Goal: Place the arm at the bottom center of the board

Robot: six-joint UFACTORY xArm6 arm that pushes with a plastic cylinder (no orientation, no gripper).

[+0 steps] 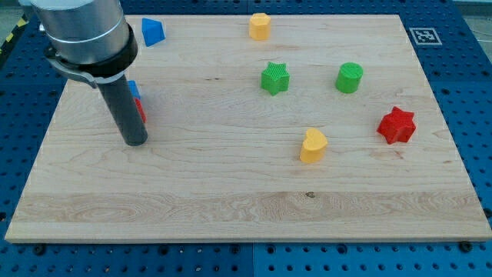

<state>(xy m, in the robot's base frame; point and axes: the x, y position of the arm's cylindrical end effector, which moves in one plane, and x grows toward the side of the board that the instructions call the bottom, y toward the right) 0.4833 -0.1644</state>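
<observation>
Our rod stands at the left of the frame, its long axis close to upright and leaning a little, so that the wide grey housing sits toward the upper left corner and the dark shaft runs down and slightly rightward to my tip [136, 142]. The tip points down at the wooden board [231, 200] and rests on its left part, about mid-height, well away from the bottom centre. We carry no claw, so there is nothing spread or pressed together to report; the rod holds nothing.

Just behind the shaft, touching or nearly touching it in this view, we see a slice of a blue block [133, 88] and below it a slice of a red block [140, 108]; their shapes are hidden by the rod.

Counting outward, we find two blue pieces: the hidden one and a blue block [153, 31] at the upper left edge. Two reds: the hidden one and a red star [397, 125] at the right. Two greens: a green star [274, 78] and a green cylinder [349, 78], side by side in the upper middle. Two yellows: a yellow heart [313, 145] right of centre and a yellow block [260, 25] at the top edge.

A blue pegboard table [469, 92] surrounds the board.
</observation>
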